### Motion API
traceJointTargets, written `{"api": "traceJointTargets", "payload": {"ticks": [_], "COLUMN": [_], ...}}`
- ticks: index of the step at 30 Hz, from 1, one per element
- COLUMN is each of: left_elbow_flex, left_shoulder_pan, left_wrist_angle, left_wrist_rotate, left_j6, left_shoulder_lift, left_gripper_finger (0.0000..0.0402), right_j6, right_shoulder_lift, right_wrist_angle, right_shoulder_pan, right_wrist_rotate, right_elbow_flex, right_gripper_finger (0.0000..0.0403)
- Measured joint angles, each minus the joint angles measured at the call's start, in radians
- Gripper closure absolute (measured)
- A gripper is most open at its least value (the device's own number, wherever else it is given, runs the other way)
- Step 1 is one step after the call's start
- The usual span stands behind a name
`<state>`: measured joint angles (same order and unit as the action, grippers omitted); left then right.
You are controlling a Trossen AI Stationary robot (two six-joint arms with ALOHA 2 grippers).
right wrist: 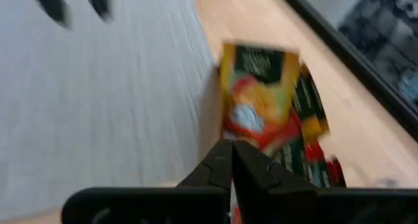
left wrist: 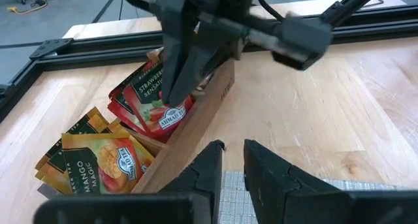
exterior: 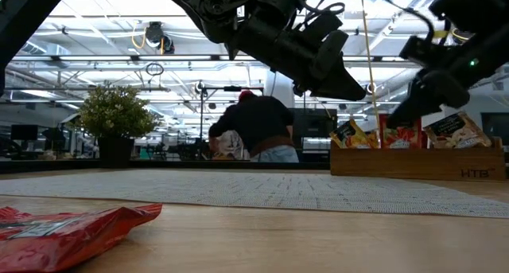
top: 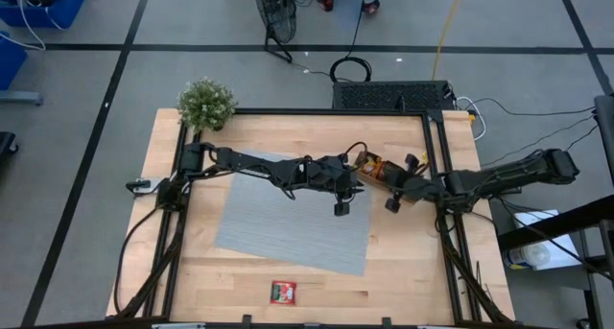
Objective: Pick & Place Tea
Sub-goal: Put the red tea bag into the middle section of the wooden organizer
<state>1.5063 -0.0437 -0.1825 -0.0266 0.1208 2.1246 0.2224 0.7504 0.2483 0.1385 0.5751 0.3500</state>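
**Right hand clenched at the tea tray, one red sachet lying alone**

Taking the grey woven mat point(top: 293, 222) in the middle of the pale wooden counter point(top: 413, 281) as the landmark: nearest, on bare wood just off the mat's front edge, a single flat red tea sachet point(top: 283, 292) lies by itself, well apart from both arms; in the low view it shows crumpled in the foreground point(exterior: 67, 232).

Over the mat's far right corner hangs the left hand point(top: 342, 206), above the surface, its two dark fingers point(left wrist: 208, 168) drawn close with only a narrow gap and nothing between them.

Just beyond the mat's right edge stands the brown wooden compartment tray point(exterior: 413, 161), packed with upright sachets: orange-yellow mango sachets point(left wrist: 98, 160) in one compartment and red strawberry sachets point(left wrist: 151, 96) in the next. The right hand point(top: 391, 203) is at this tray, its fingers clenched together; in the left wrist view its tips are down among the red sachets, though whether one is pinched cannot be told.

At the counter's far left corner, beyond the mat, sits a small green potted plant point(top: 206, 104). Past the counter a person point(exterior: 256, 126) bends over.
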Motion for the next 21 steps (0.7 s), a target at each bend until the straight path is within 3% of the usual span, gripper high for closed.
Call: {"api": "traceJointTargets", "payload": {"ticks": [8,13,21], "left_elbow_flex": [0.0,0.0,0.0], "left_shoulder_pan": [-0.002,-0.002,-0.002], "left_wrist_angle": [-0.006,-0.005,-0.002], "left_wrist_rotate": [0.002,0.002,0.002], "left_j6": [-0.002,-0.011,-0.012], "left_shoulder_lift": [0.0,0.0,0.0], "left_gripper_finger": [0.033,0.033,0.033], "right_j6": [0.02,0.017,-0.002], "right_shoulder_lift": [0.134,0.214,0.205], "right_wrist_angle": [0.079,0.053,0.01], "right_shoulder_pan": [-0.094,-0.101,-0.097], "right_wrist_rotate": [-0.082,-0.076,-0.082], "right_elbow_flex": [0.01,0.012,0.018], "right_gripper_finger": [0.0403,0.0403,0.0403]}}
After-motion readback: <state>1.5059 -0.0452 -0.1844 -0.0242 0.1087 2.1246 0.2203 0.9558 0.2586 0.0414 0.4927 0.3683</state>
